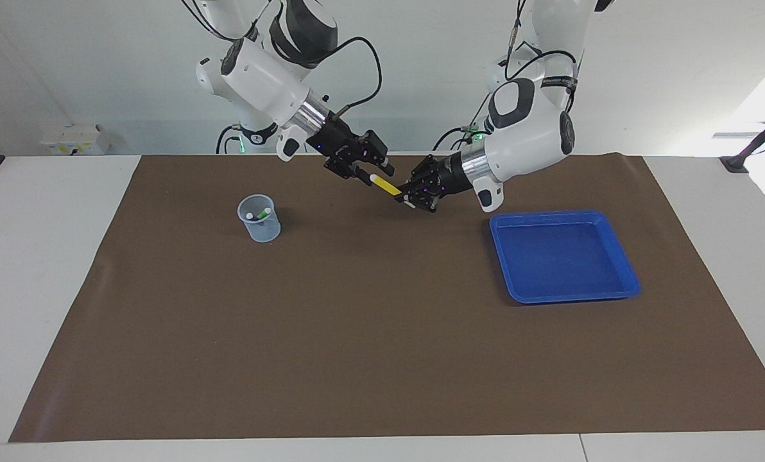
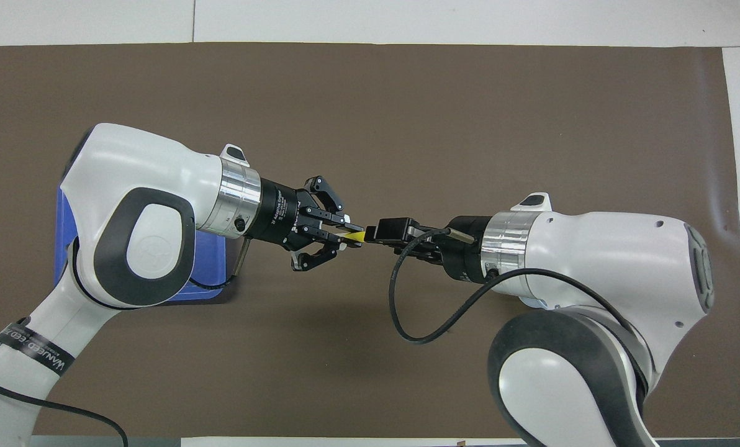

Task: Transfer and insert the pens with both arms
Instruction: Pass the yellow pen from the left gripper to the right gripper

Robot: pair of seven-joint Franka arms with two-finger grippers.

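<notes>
Already done, facing view: the green pen (image 1: 264,211) and the purple pen (image 1: 249,217) stand in the clear cup (image 1: 260,228), at about ten o'clock from the middle of the brown mat (image 1: 357,353).
Tray, facing view: the blue tray (image 1: 565,215), at about three o'clock, shows no pen in it.
Pen in hand, facing view: the yellow pen (image 1: 386,186) is up in the air over the mat at about twelve o'clock, slanting, pale end toward eleven o'clock.
Left gripper, facing view: the left gripper (image 1: 407,197) is clamped tight on the pen's lower end.
Right gripper, facing view: the right gripper (image 1: 366,174) is at the pen's pale end; whether it has gripped the pen I cannot tell.
Hand-over, overhead view: the left gripper (image 2: 345,233) comes in from nine o'clock and the right gripper (image 2: 376,231) from three o'clock, with only a short piece of yellow pen (image 2: 356,236) showing between them.
Tray, overhead view: partly under the left arm, at nine o'clock.
Left to do, as I judge it: finish the pass, have the left gripper let go, then carry the pen to the cup and drop it in, the last of three.
</notes>
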